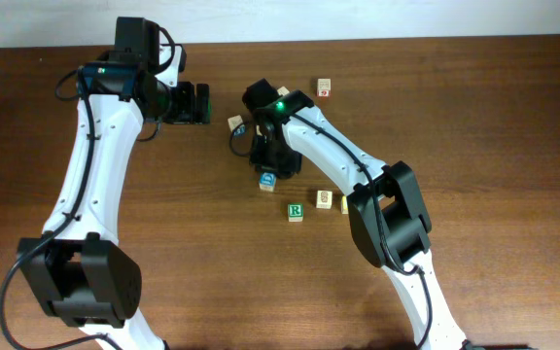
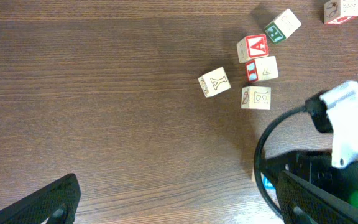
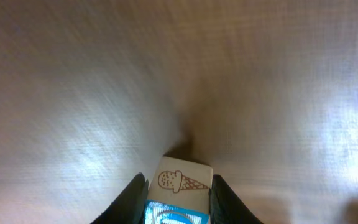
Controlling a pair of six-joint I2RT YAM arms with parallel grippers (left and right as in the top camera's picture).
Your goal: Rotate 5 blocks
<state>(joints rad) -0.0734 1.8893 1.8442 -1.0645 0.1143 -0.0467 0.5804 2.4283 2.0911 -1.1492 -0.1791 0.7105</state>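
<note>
- Held nearest the lens: blue-faced pale wooden cube (image 3: 182,180) bearing an ice-cream-cone drawing, over the brown wooden table (image 3: 73,93), pinched on both sides by the right gripper (image 3: 178,194), jaws clenched on it.
- Farther off, near that gripper: green R wooden cube (image 1: 296,210) and beige cube (image 1: 325,199) with orange-brown marks, side by side, apart from each other.
- Farthest: left gripper (image 1: 192,103), jaws released wide, nothing between them, well apart from all three cubes.

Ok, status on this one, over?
Left gripper open, holding nothing. Right gripper shut on blue-letter block, fingers on both sides. Green R block nearby, clear of the grip.
</note>
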